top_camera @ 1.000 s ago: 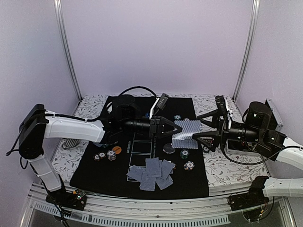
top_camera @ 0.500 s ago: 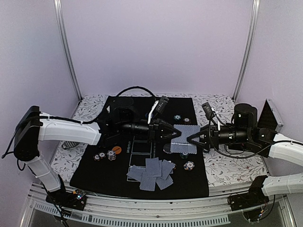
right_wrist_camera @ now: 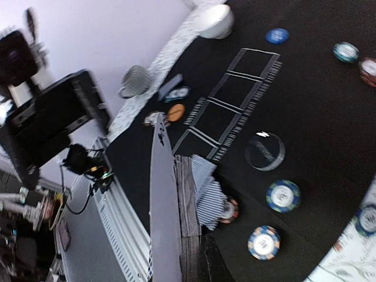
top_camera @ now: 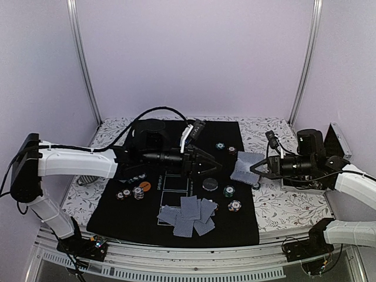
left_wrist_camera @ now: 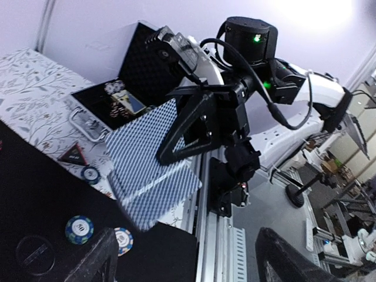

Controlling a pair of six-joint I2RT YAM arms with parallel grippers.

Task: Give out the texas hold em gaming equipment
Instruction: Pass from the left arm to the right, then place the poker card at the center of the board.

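A small stack of grey-blue-backed playing cards (top_camera: 245, 167) hangs above the mat's right edge, with my right gripper (top_camera: 256, 168) shut on it. The right wrist view shows that stack (right_wrist_camera: 187, 202) edge-on between my right gripper's (right_wrist_camera: 185, 255) jaws. My left gripper (top_camera: 204, 165) stands open over the mat's middle, a little left of the cards and apart from them. In the left wrist view the cards (left_wrist_camera: 154, 179) hang ahead of the left gripper (left_wrist_camera: 188, 265), whose fingers (left_wrist_camera: 94, 258) are spread wide. More cards (top_camera: 190, 217) lie fanned on the mat's near side.
On the black mat (top_camera: 126, 218) sit a black disc (top_camera: 210, 184), a teal chip stack (top_camera: 229, 191), a red chip stack (top_camera: 235, 205), and chips with an orange disc (top_camera: 143, 186) on the left. A white bowl (right_wrist_camera: 214, 20) stands at the far edge. An open black case (left_wrist_camera: 117, 103) lies right.
The left gripper has let go of the card stack, opened and drawn back left. The right gripper has shut on the stack and carried it to the right.
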